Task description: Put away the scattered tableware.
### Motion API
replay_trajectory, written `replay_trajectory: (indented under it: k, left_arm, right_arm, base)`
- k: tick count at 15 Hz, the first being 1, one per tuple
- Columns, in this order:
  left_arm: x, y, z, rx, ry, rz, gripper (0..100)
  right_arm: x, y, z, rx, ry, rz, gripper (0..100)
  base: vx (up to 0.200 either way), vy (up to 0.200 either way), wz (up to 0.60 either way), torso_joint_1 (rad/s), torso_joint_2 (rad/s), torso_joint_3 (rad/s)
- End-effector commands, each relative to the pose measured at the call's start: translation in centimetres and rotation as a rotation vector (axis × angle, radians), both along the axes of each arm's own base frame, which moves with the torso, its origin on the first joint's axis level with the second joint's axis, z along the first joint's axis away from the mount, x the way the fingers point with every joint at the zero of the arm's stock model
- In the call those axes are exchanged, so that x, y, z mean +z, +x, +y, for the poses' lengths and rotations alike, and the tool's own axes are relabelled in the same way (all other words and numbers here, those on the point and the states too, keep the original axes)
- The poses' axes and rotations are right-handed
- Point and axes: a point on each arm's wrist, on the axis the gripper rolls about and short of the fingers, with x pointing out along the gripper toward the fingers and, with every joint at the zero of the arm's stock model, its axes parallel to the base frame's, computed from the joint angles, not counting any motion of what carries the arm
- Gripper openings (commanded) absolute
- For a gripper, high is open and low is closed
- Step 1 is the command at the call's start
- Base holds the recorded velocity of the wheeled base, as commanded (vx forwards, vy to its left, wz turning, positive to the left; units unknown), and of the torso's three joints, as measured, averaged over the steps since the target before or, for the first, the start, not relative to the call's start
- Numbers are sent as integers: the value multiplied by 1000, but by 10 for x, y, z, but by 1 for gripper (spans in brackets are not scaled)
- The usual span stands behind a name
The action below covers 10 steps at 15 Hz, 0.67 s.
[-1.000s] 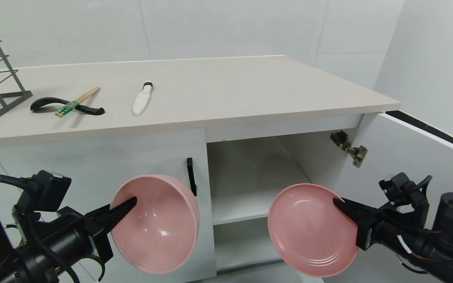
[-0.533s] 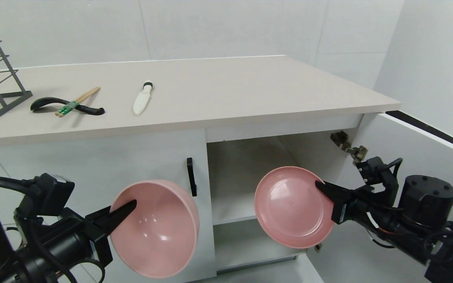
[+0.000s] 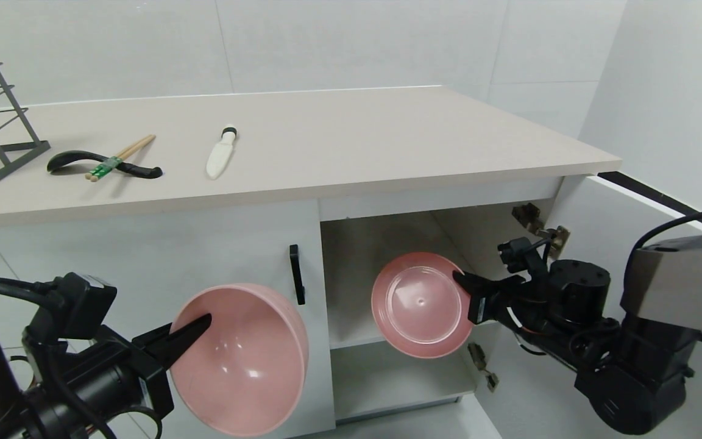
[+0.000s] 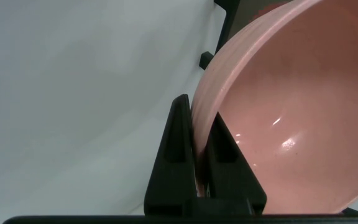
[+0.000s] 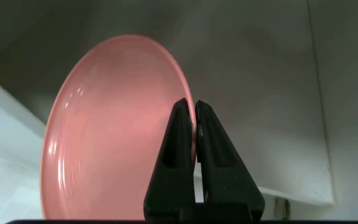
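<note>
The rack [image 3: 34, 149] runs off the head view's edge; chopsticks [image 3: 122, 155] cover part of the spoon [image 3: 61, 161]; the plate [image 3: 418, 305] hides some shelf [image 3: 351, 311].
</note>
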Motion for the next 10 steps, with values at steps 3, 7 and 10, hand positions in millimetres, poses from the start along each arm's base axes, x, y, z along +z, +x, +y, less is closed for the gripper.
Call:
replay_trajectory:
  k: [3,7,10]
  left_arm:
    - [0,0,0,-1,0,2,0]
    - [-1,0,0,1,1,3,0]
    - [-1,0,0,1,2,7,0]
  right_arm:
    - [-31,26,17,9,64,42,0]
    - [-45,42,25,11,85,41,0]
    - [-48,58,28,2,82,55,0]
  base:
    - [0,0,0,0,0,0]
    - [0,0,0,0,0,0]
    - [0,0,0,0,0,0]
